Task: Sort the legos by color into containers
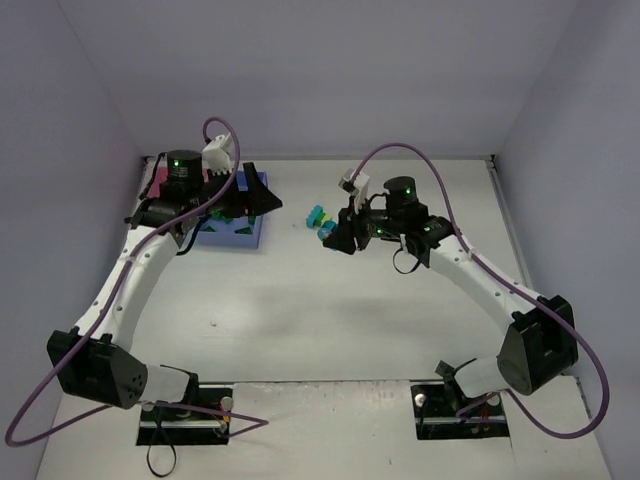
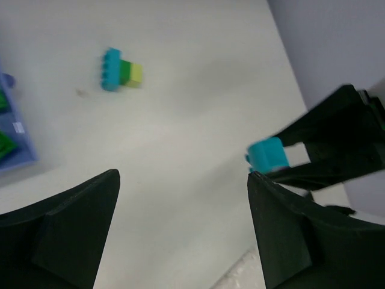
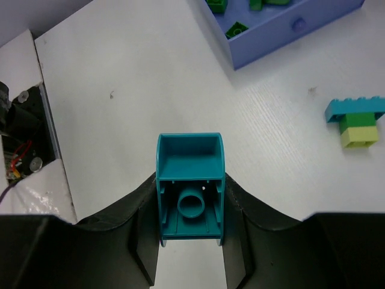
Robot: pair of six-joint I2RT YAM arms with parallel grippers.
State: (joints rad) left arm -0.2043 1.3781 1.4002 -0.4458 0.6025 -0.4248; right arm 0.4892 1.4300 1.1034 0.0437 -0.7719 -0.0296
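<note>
My right gripper [image 3: 190, 241] is shut on a teal lego [image 3: 190, 186], held above the table with its hollow underside toward the camera; it also shows in the top view [image 1: 327, 232] and the left wrist view [image 2: 269, 155]. A stacked lego piece, teal over green over yellow-green [image 3: 356, 120], lies on the table [image 1: 315, 214] [image 2: 120, 71]. The medium-blue container [image 1: 235, 233] holds several green legos [image 3: 236, 28]. My left gripper [image 2: 183, 198] is open and empty, over that container's right edge [image 1: 262, 198]. The pink container [image 1: 157, 181] shows only partly behind the left arm.
White walls close the table at the back and sides. The two arm bases [image 1: 185, 415] sit at the near edge. A purple cable [image 1: 400, 150] loops above the right arm.
</note>
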